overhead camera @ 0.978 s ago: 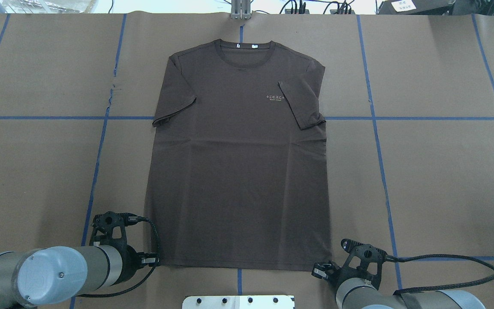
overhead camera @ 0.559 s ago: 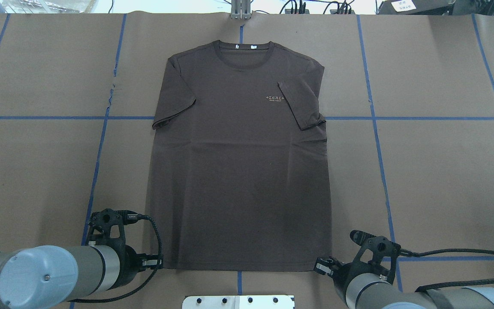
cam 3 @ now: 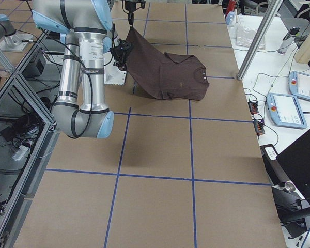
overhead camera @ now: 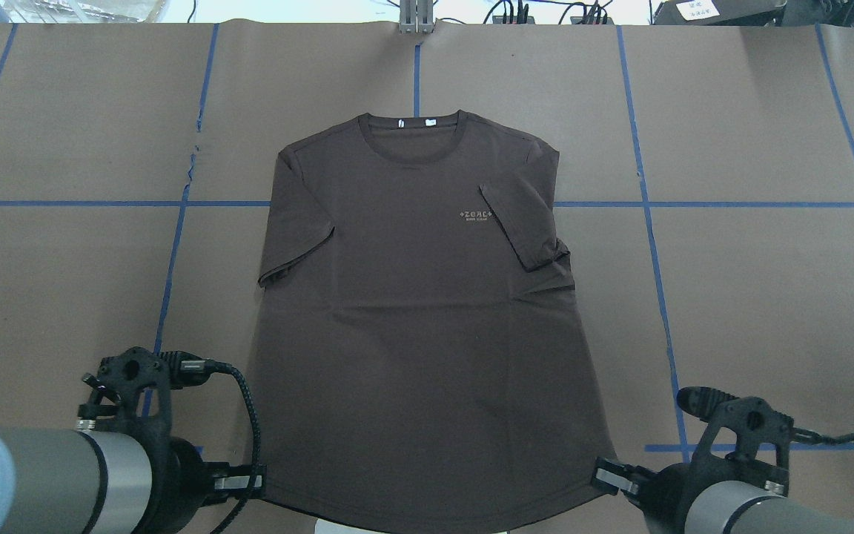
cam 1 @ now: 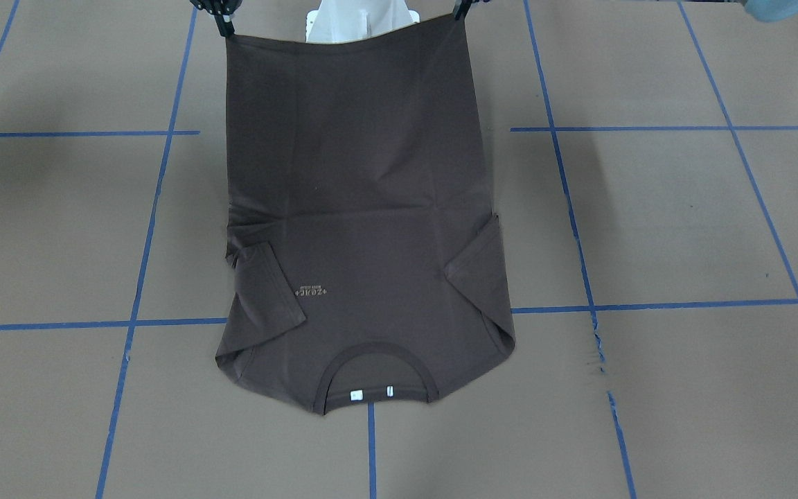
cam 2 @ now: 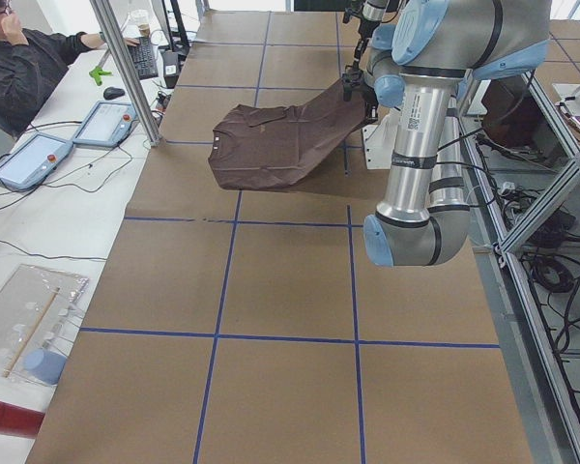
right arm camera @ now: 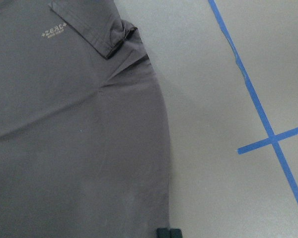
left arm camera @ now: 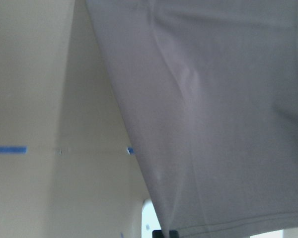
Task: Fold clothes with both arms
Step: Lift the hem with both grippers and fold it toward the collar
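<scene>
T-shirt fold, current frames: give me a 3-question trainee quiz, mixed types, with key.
1. True or false: the whole T-shirt lies flat on the table.
2. Which part do the left gripper and right gripper hold? A) collar B) sleeves C) hem corners
3. Fill in: in the front-facing view, the left gripper is at the view's top ___.

Key
1. False. The hem end is raised; the collar end rests on the table.
2. C, one corner each.
3. right
</scene>
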